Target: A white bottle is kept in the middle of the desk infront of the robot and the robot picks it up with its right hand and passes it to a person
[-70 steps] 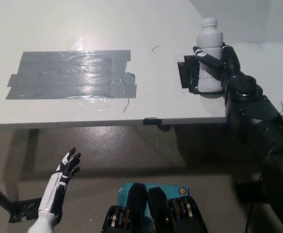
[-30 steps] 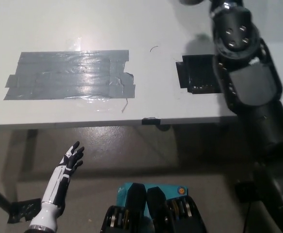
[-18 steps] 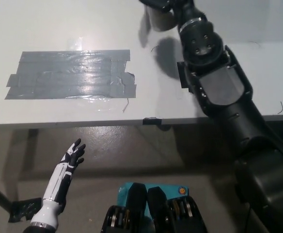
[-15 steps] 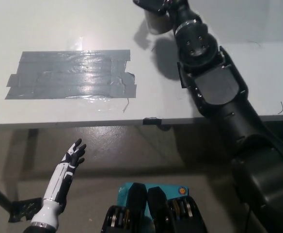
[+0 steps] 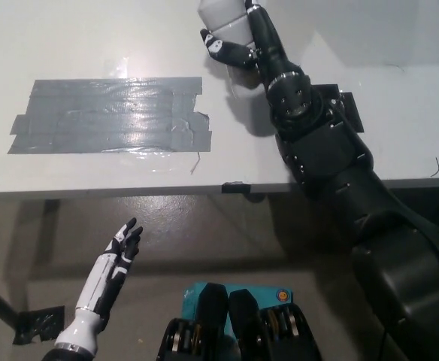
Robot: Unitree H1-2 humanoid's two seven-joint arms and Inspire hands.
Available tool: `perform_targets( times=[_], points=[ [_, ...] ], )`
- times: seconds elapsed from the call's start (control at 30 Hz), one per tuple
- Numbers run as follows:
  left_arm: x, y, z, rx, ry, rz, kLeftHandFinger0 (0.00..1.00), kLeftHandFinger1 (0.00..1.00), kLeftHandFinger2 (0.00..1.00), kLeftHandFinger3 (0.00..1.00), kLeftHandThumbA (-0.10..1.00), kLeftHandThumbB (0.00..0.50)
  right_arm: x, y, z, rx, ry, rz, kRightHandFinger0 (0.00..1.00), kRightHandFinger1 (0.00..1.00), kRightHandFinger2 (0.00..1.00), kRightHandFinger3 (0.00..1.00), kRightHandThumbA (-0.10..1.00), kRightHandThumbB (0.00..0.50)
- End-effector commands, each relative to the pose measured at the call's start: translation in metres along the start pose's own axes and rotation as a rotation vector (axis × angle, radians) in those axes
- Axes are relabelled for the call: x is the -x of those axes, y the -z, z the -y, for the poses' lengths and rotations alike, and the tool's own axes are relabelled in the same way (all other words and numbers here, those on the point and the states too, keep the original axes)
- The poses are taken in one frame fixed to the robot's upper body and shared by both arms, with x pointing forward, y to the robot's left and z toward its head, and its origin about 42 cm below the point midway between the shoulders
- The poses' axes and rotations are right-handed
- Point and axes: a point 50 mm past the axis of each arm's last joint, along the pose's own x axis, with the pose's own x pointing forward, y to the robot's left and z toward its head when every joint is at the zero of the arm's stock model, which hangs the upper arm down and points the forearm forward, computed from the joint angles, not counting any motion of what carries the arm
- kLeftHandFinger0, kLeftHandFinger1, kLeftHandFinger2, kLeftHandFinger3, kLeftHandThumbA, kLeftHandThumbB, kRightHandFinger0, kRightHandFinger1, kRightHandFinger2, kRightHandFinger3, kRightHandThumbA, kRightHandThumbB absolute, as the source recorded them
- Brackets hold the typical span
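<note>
White desk (image 5: 92, 37) with grey tape patch (image 5: 110, 115); right hand (image 5: 238, 45) clasped round white bottle (image 5: 221, 13) at twelve o'clock; left hand (image 5: 114, 263) open, empty, seven o'clock.

You see a white bottle (image 5: 221, 13) in the black right hand (image 5: 238, 47). The worktop (image 5: 92, 30) is pale grey, with a shiny grey tape patch (image 5: 110, 114) and a black square (image 5: 343, 109). Your left hand (image 5: 118, 256) is white with dark fingers.
</note>
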Motion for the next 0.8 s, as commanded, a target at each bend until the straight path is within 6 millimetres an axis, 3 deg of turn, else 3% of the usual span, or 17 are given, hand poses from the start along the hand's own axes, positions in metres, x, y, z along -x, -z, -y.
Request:
perform_targets(
  times=[0.0, 0.13, 0.37, 0.43, 0.47, 0.5, 0.57, 0.63, 0.77],
  points=[
    [-0.007, -0.013, -0.004, -0.034, 0.012, 0.059, 1.00, 1.00, 1.00, 1.00, 0.93, 0.272, -0.008, -0.035, -0.003, -0.001, 0.029, 0.129, 0.00, 0.46, 0.87, 0.91, -0.10, 0.140],
    [-0.008, -0.014, -0.004, -0.041, 0.015, 0.064, 1.00, 1.00, 1.00, 1.00, 0.92, 0.273, -0.007, -0.026, -0.005, -0.035, 0.034, 0.086, 0.01, 0.52, 0.91, 0.92, -0.10, 0.140],
    [-0.009, -0.016, -0.005, -0.062, 0.015, 0.068, 1.00, 1.00, 1.00, 1.00, 0.89, 0.260, -0.005, -0.014, -0.004, -0.031, 0.039, 0.061, 0.00, 0.54, 0.88, 0.90, -0.10, 0.141],
    [-0.010, -0.017, -0.005, -0.063, 0.016, 0.070, 1.00, 1.00, 1.00, 1.00, 0.88, 0.251, -0.005, -0.013, -0.003, -0.025, 0.041, 0.063, 0.08, 0.62, 0.95, 0.92, -0.10, 0.178],
    [-0.011, -0.016, -0.005, -0.061, 0.017, 0.069, 1.00, 1.00, 1.00, 1.00, 0.88, 0.254, -0.005, -0.013, -0.002, -0.009, 0.033, 0.058, 0.42, 0.97, 1.00, 1.00, 0.17, 0.420],
    [-0.011, -0.016, -0.005, -0.062, 0.019, 0.066, 1.00, 1.00, 1.00, 1.00, 0.89, 0.246, -0.006, -0.013, 0.000, 0.020, -0.049, 0.050, 1.00, 1.00, 1.00, 1.00, 0.55, 0.478],
    [-0.010, -0.016, -0.005, -0.062, 0.019, 0.064, 1.00, 1.00, 1.00, 1.00, 0.88, 0.243, -0.007, -0.013, 0.000, 0.057, -0.155, 0.038, 1.00, 1.00, 1.00, 1.00, 0.61, 0.499],
    [-0.011, -0.017, -0.006, -0.063, 0.020, 0.066, 1.00, 1.00, 1.00, 1.00, 0.88, 0.249, -0.006, -0.012, 0.003, 0.076, -0.172, 0.048, 1.00, 1.00, 1.00, 1.00, 0.69, 0.500],
    [-0.013, -0.018, -0.005, -0.060, 0.018, 0.060, 1.00, 1.00, 1.00, 1.00, 0.88, 0.244, -0.007, -0.015, 0.011, 0.062, -0.142, 0.069, 1.00, 1.00, 1.00, 1.00, 0.75, 0.500]
  ],
)
